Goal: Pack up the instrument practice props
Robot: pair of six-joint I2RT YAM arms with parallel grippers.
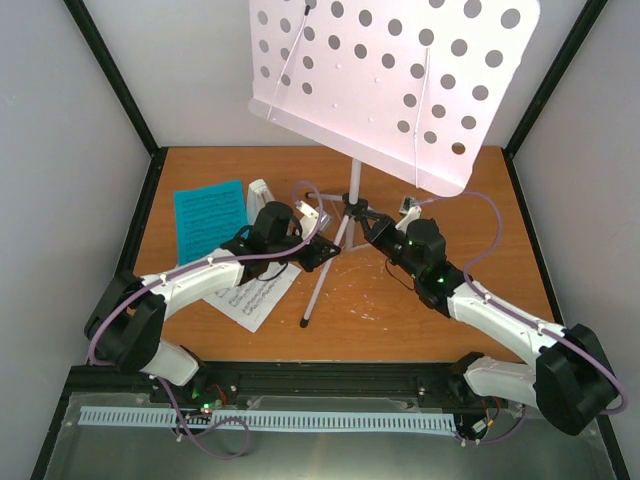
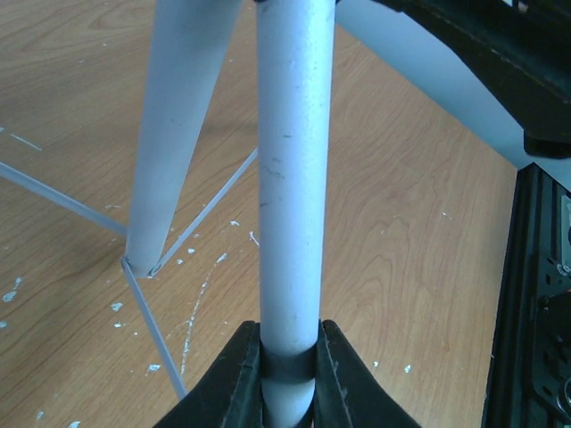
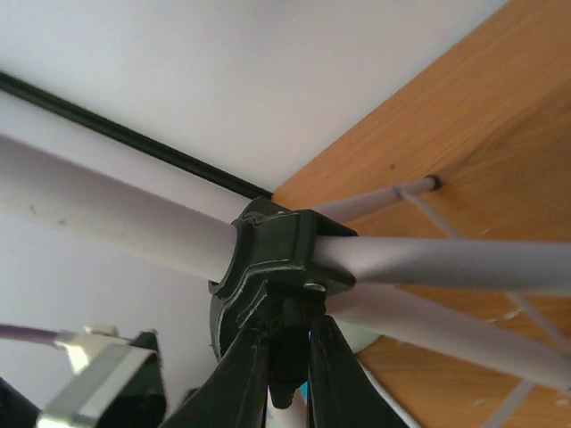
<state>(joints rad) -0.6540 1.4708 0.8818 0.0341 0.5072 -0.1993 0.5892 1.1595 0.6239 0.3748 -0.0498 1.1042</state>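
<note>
The wooden worktop point(image 1: 470, 270), flecked with white marks, carries the lilac music stand point(image 1: 352, 195) upright near its middle. Its perforated tray point(image 1: 400, 70) is tilted and spreads high over the far half, hiding part of the back wall. The left arm point(image 1: 200, 275) reaches in from the near left and lies across the white sheet-music page point(image 1: 250, 300), covering part of it. The left fingers point(image 2: 234, 383) are closed narrow around one tripod leg point(image 2: 290, 178); another tube point(image 2: 174, 134) stands just beside it, thin braces running from its end. The right fingers point(image 3: 243, 374) pinch the small knob on the side of the black hub point(image 3: 272, 254) where the legs meet. The bright-blue page point(image 1: 210, 218) lies flat on the left, with the small white metronome point(image 1: 260, 198) just beside it, behind the left wrist
</note>
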